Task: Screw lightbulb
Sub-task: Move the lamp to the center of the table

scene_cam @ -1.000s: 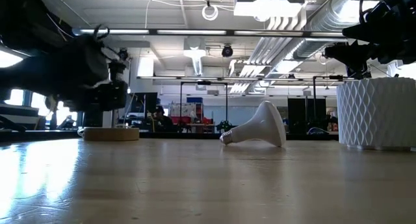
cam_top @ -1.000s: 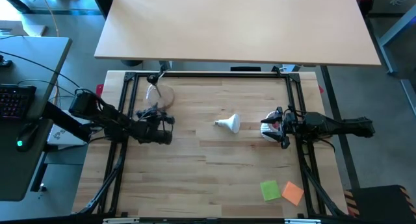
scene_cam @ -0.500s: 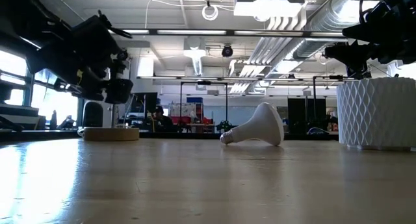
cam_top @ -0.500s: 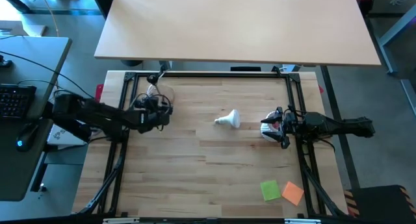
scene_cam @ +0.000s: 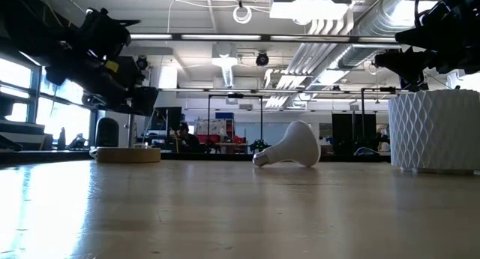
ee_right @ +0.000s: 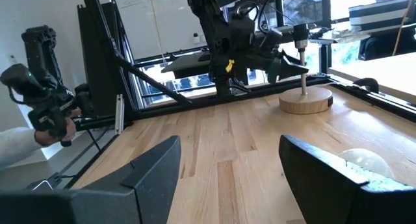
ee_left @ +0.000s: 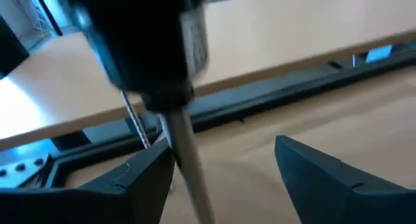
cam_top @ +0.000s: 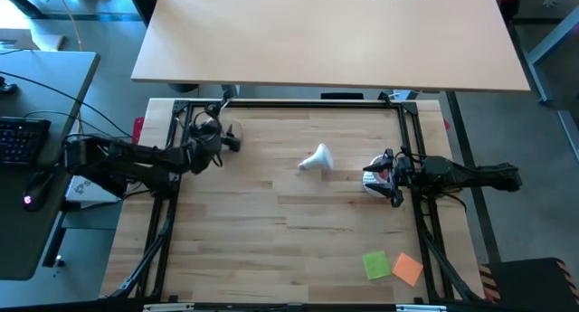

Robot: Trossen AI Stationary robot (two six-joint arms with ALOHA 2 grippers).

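The white lightbulb (cam_top: 317, 158) lies on its side on the wooden table, mid-table, and also shows in the low view (scene_cam: 291, 148). No gripper touches it. The lamp's round wooden base (scene_cam: 125, 155) stands at the far left, with a thin stem (ee_left: 188, 165) and a black socket (ee_left: 146, 42) on top. My left gripper (cam_top: 223, 137) is open above the base, with the stem between its fingers (ee_left: 146, 178), close to one of them. My right gripper (cam_top: 366, 178) is open and empty at the table's right, above a white cup (scene_cam: 435, 131). My left gripper has the lamp's stem (ee_left: 185, 146) between its open fingers, right beside one finger. I cannot tell whether that finger touches the stem.
A green sticky note (cam_top: 377, 265) and an orange one (cam_top: 408, 269) lie near the front right corner. A black metal frame (cam_top: 298, 101) runs round the table. Bare wood lies between the lamp and the bulb. A person's hand (ee_right: 45, 123) shows beyond the table's front edge.
My left gripper has gone toward the table's far edge and up, from beside the lamp base to over it, around the stem. The lightbulb has rolled a little toward the far edge and turned about on the table.
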